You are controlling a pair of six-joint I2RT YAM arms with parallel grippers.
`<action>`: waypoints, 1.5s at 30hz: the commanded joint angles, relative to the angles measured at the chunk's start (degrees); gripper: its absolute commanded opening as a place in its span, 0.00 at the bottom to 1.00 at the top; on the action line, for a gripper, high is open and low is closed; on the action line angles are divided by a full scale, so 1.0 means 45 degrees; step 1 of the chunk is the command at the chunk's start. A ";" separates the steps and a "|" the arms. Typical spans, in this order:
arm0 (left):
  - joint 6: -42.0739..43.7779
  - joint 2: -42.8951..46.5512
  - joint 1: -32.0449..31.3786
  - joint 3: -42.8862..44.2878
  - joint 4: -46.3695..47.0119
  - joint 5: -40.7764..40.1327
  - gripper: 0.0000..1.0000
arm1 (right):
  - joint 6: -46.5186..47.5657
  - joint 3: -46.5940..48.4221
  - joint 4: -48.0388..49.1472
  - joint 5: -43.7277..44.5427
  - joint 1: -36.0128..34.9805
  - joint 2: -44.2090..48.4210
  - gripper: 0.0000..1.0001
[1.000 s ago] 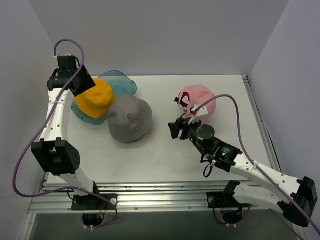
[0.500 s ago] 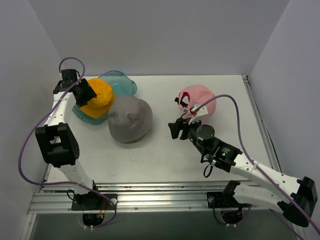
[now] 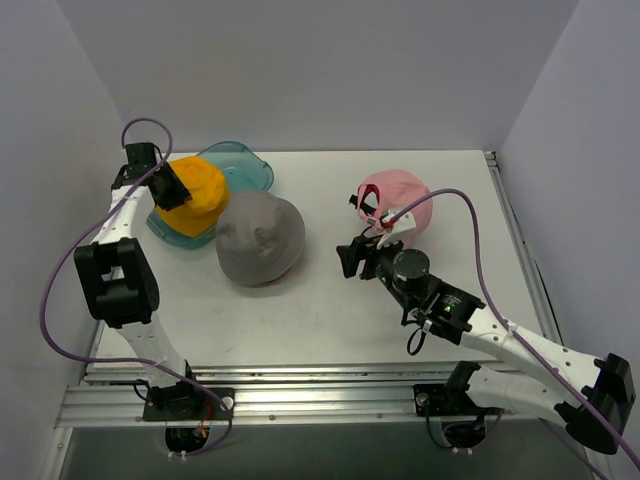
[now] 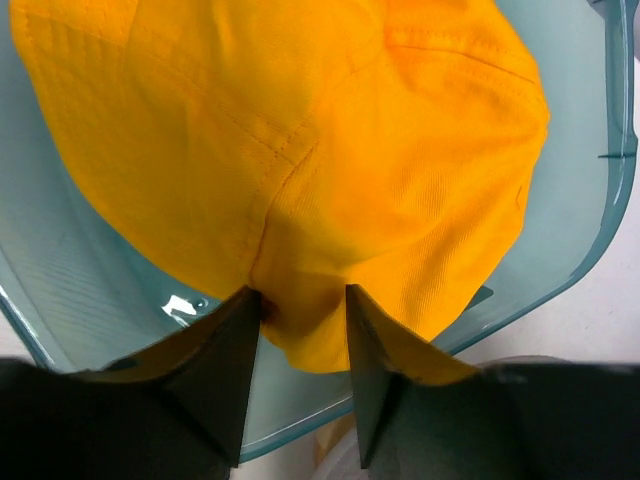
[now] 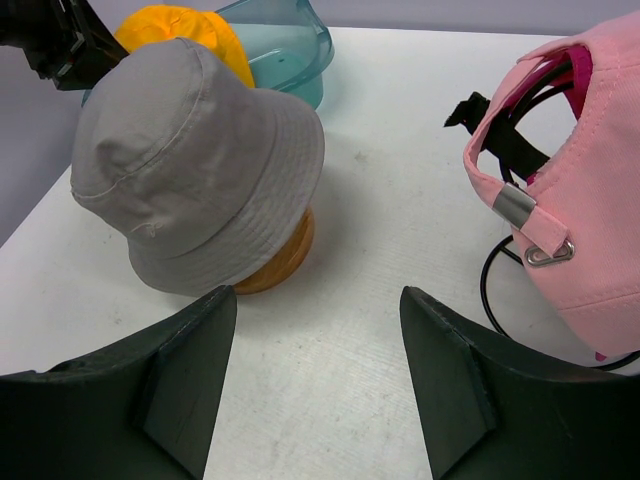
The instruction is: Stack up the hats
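At far left the left hand (image 4: 298, 292) straddles a fold of the yellow hat (image 4: 300, 130), which lies in the tub (image 4: 560, 260). Its fingers sit close on the cloth, but whether they pinch it I cannot tell. The cloth looks soft and light and likely to sag, so a deep bite at that near edge should serve. Just right, the grey hat (image 3: 260, 237) sits on a stand (image 5: 285, 262). The right hand (image 5: 312, 296) hovers apart and empty, near the pink hat (image 3: 400, 203) on the bench (image 3: 320, 300).
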State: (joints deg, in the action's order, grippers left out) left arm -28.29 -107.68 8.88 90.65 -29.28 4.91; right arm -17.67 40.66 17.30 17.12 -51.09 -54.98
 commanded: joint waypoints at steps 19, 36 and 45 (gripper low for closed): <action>-0.0294 0.4278 0.0018 0.1319 -0.0270 0.0901 0.02 | 0.0216 0.0573 0.0179 0.0159 -0.0150 -0.0165 0.62; -0.0842 0.8302 -0.1193 0.1927 -0.1951 0.4201 0.02 | 0.0294 0.1137 0.0005 0.0003 -0.0190 0.0168 0.63; -0.1896 0.8382 -0.1446 0.0656 0.0665 0.7364 0.02 | 0.0450 0.4222 0.0139 -0.1461 -0.0248 -0.2017 0.65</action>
State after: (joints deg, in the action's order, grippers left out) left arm -34.20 -68.84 2.96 94.91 -33.54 30.33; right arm -16.62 54.63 14.76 13.21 -51.55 -60.16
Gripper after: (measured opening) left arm 0.039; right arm 0.647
